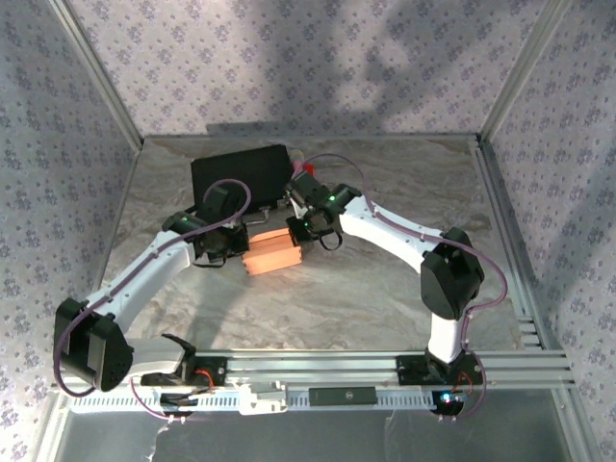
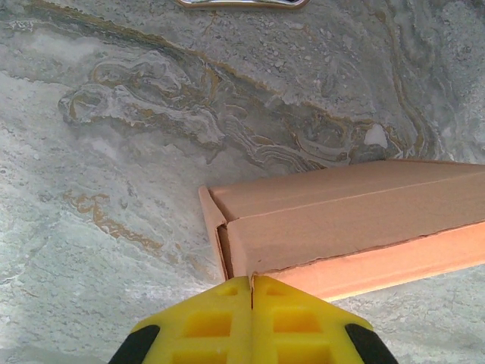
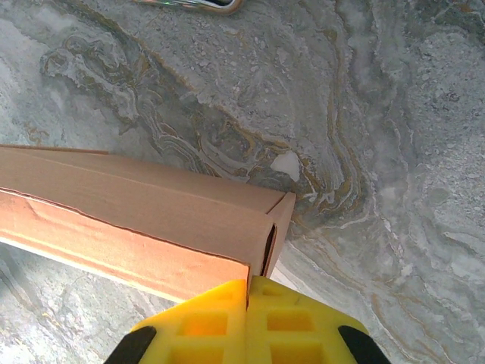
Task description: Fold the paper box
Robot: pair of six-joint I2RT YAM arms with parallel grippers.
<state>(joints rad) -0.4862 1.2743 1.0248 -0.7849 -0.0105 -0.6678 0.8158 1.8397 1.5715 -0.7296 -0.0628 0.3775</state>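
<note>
Sitting near the middle of the table [image 1: 385, 298] is the box [image 1: 272, 252]. It is a small long shape, close in front of the black case [image 1: 241, 173]. The left gripper [image 2: 251, 284] is at the box's left end and the right gripper [image 3: 248, 287] is at its right end. Both have their yellow fingers [image 2: 212, 322] pressed together with the box's thin cardboard edge between them. The tips are right by the box's top edge, near a corner.
</note>
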